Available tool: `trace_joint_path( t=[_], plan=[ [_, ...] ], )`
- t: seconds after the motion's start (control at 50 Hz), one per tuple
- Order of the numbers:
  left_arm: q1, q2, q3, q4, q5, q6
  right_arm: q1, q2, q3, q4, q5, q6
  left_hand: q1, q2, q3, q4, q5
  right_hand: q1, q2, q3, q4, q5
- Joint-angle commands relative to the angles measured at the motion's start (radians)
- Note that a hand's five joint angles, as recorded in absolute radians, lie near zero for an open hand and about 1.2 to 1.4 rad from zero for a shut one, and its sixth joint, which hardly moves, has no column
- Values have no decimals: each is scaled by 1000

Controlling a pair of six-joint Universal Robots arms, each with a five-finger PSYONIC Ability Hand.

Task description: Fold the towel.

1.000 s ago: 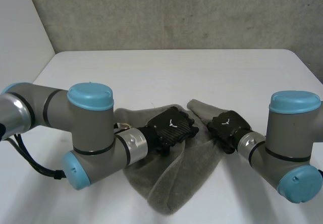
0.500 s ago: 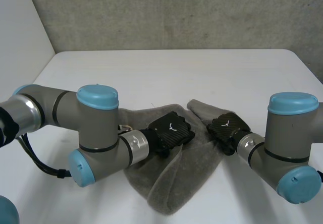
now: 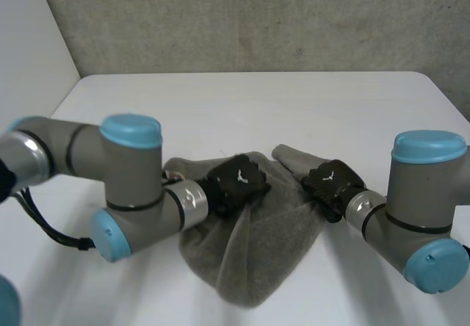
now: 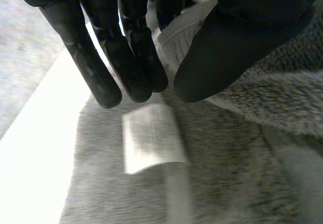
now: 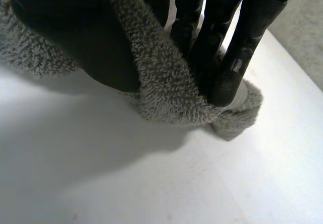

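Observation:
A grey fluffy towel (image 3: 250, 260) lies crumpled on the white table (image 3: 294, 113), near its front edge. My left hand (image 3: 236, 183) is at the towel's far middle. In the left wrist view its fingers (image 4: 126, 57) and thumb pinch a pale hemmed edge of the towel (image 4: 242, 173), with a white label (image 4: 151, 143) lying just below the fingertips. My right hand (image 3: 328, 181) is at the towel's far right corner. There the thumb and fingers (image 5: 222, 47) squeeze a fold of the towel (image 5: 166, 93) between them, lifted just off the table.
Bare white table (image 5: 126, 183) spreads under and around the towel, with a wide stretch behind both hands up to the grey wall (image 3: 257, 17). Both grey arms with light-blue caps reach in from the front corners.
My left hand has closed its fingers on the towel's edge and pulled a little to the left, drawing the cloth up with it. The right hand has kept its grip in place.

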Motion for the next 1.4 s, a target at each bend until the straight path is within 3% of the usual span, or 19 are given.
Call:
trace_joint_path(
  t=[0.02,0.14,0.26,0.28,0.36,0.4,0.5,0.74,0.9,1.0,1.04,1.06,1.08,1.1,1.12,1.14,1.26,1.3,1.4],
  plan=[
    [33,205,-42,-1,-75,-17,-20,-67,-27,32,6,1,236,210,212,212,222,439,219,211,199,237],
    [94,418,-219,8,-169,-47,-51,-131,-96,242,3,-22,236,210,212,212,222,439,219,211,199,237],
    [114,612,-343,18,-195,-98,-103,-214,-185,543,-1,-143,236,210,212,212,222,439,219,211,199,237],
    [129,705,-384,34,-210,-141,-103,-214,-185,544,-1,-144,236,210,212,212,222,439,219,211,199,237],
    [158,821,-422,57,-251,-213,-105,-320,-259,630,-3,-205,236,210,212,212,222,439,219,211,199,237],
    [189,917,-457,75,-287,-306,-103,-354,-284,631,-12,-208,236,210,212,212,222,439,219,211,199,237],
    [217,968,-530,89,-292,-403,-106,-327,-386,630,-49,-200,236,210,212,212,222,439,219,211,199,237],
    [244,827,-606,184,-307,-425,-4,20,-644,630,49,-193,236,210,212,212,222,439,219,211,199,237],
    [255,548,-518,279,-313,-419,27,221,-730,607,71,-210,236,210,212,212,222,439,219,211,199,237],
    [255,424,-414,293,-349,-419,32,307,-779,478,72,-223,236,210,212,212,222,439,219,211,199,237],
    [255,390,-376,292,-365,-419,32,344,-802,339,86,-239,236,210,212,212,222,439,219,211,199,237],
    [255,366,-345,292,-379,-419,32,344,-802,338,86,-239,236,210,212,212,222,439,219,211,199,237],
    [255,365,-345,292,-379,-419,30,352,-805,270,104,-243,236,210,212,212,222,132,-88,-96,-108,-70],
    [255,341,-316,292,-398,-422,27,344,-793,221,127,-248,236,210,212,212,222,-362,-582,-590,-602,-564],
    [255,324,-294,290,-410,-425,27,344,-793,220,128,-248,236,210,212,212,222,-367,-587,-595,-607,-569],
    [255,324,-294,290,-410,-425,21,327,-775,182,146,-249,236,210,212,212,222,-783,-1002,-1011,-1022,-984],
    [249,312,-290,292,-422,-431,6,214,-670,174,154,-225,236,210,212,212,222,-783,-1002,-1011,-1022,-984],
    [249,312,-294,292,-422,-431,-8,78,-510,173,148,-175,236,210,212,212,222,-783,-1002,-1011,-1022,-984],
    [246,315,-308,293,-422,-431,-8,-88,-293,168,129,-66,236,210,212,212,222,-783,-1002,-1011,-1022,-984]
  ],
)
